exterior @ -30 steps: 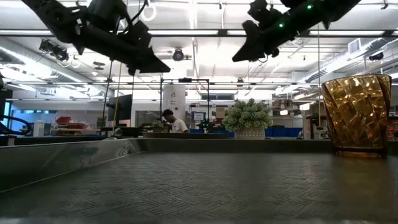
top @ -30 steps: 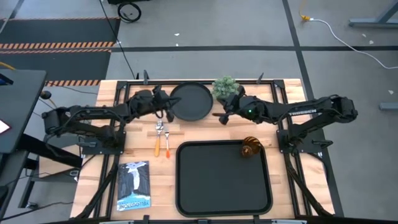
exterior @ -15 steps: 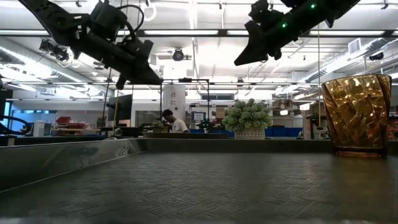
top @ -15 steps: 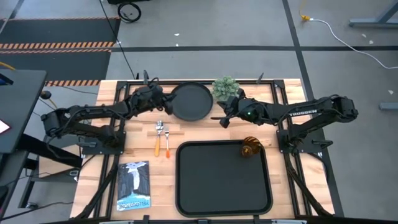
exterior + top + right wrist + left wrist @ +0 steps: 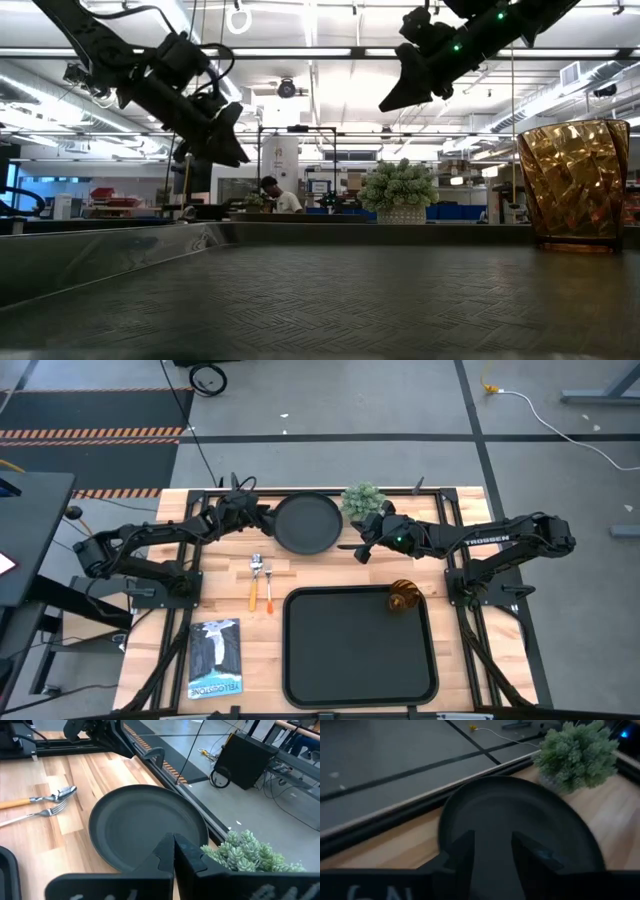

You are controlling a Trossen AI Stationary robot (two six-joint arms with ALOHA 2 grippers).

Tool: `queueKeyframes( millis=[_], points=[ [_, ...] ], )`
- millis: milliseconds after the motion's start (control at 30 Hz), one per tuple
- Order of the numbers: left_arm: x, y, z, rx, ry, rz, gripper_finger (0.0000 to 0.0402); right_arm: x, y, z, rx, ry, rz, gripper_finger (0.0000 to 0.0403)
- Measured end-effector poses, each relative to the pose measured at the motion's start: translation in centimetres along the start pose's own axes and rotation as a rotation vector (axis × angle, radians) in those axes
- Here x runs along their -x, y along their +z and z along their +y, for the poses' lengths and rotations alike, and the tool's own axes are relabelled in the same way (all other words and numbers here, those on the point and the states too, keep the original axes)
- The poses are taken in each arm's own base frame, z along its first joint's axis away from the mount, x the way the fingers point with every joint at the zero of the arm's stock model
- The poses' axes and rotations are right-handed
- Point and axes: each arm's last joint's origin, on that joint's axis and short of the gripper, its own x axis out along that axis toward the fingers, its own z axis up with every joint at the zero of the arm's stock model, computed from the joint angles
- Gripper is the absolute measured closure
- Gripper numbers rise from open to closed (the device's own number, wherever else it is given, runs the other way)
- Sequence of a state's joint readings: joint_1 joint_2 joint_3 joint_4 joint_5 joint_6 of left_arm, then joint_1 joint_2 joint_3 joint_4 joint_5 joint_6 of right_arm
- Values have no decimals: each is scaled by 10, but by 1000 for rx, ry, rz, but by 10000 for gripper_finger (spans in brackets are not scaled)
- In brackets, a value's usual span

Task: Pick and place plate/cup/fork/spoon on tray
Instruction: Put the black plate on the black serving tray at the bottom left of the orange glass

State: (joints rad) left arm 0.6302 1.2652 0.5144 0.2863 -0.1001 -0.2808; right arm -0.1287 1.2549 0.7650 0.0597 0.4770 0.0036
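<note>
The round black plate [image 5: 307, 523] lies flat at the far middle of the wooden table. My left gripper [image 5: 492, 850] is open; its two fingers stand over the plate's left rim [image 5: 451, 815] and I see no touch. My right gripper [image 5: 173, 842] hovers shut by the plate's right side. The amber cup [image 5: 404, 597] stands upright in the far right corner of the black tray [image 5: 300, 660]. The spoon [image 5: 255, 580] and the fork [image 5: 269, 588], both orange-handled, lie side by side on the table left of the tray.
A small potted plant [image 5: 362, 498] stands just right of the plate at the far edge, close to my right gripper. A booklet [image 5: 217, 657] lies at the near left. The tray floor left of the cup is bare.
My left gripper has drawn back a little toward the table's far left, from over the plate to its left rim. It has come down and tipped its fingers downward. My right gripper has barely moved. The plate, cup, fork and spoon have stayed where they were.
</note>
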Motion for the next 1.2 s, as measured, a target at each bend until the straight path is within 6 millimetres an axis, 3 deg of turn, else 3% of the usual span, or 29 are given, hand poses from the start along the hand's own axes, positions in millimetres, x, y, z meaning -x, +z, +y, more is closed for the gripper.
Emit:
queueKeyframes(
  millis=[67, 167, 400, 700, 900, 1200],
  points=[
    [0, 0, 2, -22, 8, 1, 266, 0, 0, 0, -4, 0, 1, 398],
    [-1, -2, 11, 76, 17, 49, 274, 0, 0, 0, -19, 0, -4, 398],
    [-17, -11, 28, 179, -48, 192, 284, 0, 3, 2, -30, 9, -33, 398],
    [-44, -1, 36, 187, 11, 368, 237, 1, 4, 4, -21, 21, -45, 398],
    [-44, 2, 38, 163, 94, 389, 215, 2, 4, 7, -13, 32, -47, 398],
    [-43, 0, 35, 147, 103, 408, 240, 3, 6, 8, -24, 38, -67, 398]
  ],
)
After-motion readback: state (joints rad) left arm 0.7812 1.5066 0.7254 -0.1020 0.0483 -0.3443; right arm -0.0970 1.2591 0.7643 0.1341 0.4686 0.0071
